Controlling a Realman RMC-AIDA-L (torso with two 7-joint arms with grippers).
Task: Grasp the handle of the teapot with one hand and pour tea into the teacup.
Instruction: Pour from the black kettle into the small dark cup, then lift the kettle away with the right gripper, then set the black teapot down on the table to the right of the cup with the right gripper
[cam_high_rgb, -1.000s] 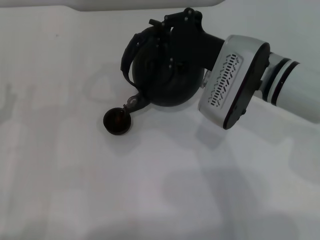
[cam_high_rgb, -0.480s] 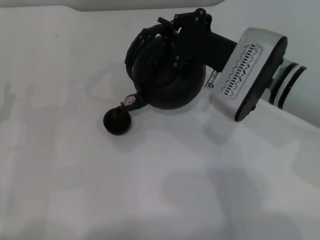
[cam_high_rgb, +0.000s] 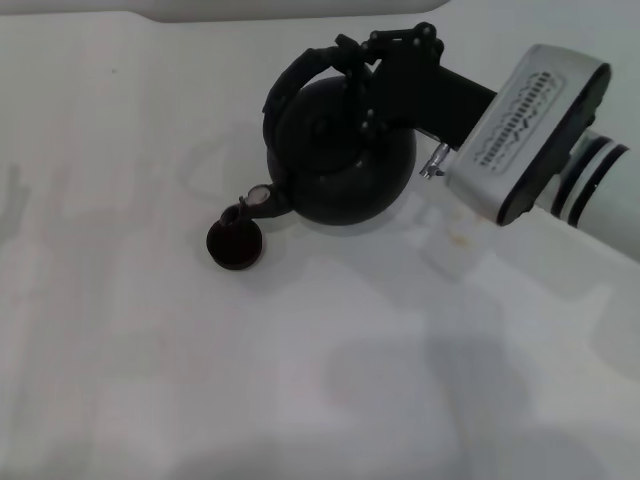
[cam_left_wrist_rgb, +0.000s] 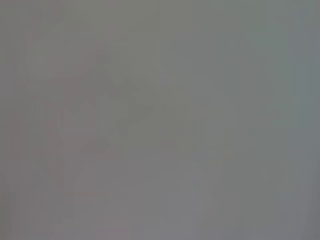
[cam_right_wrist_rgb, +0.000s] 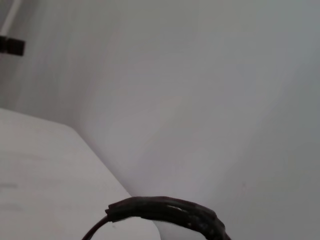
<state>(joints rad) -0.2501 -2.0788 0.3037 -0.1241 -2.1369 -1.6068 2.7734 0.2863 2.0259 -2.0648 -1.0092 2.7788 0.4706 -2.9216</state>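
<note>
The black teapot (cam_high_rgb: 345, 155) is held in the air, tilted toward the robot's left, in the head view. Its short spout (cam_high_rgb: 262, 200), with a pale spot at its base, hangs just over the rim of the tiny dark teacup (cam_high_rgb: 235, 243) on the white table. My right gripper (cam_high_rgb: 372, 62) is shut on the thick arched handle (cam_high_rgb: 295, 80) at the top of the pot. A piece of the handle (cam_right_wrist_rgb: 170, 212) also shows in the right wrist view. The left gripper is out of view; the left wrist view shows only blank grey.
The white table (cam_high_rgb: 150, 360) spreads around the cup. A pale raised edge (cam_high_rgb: 280, 8) runs along the far side. The right arm's white wrist housing (cam_high_rgb: 525, 130) comes in from the right.
The right arm has moved a little to the right, and the teapot has rotated to a more upright pose. The spout stays over the cup, which has not moved.
</note>
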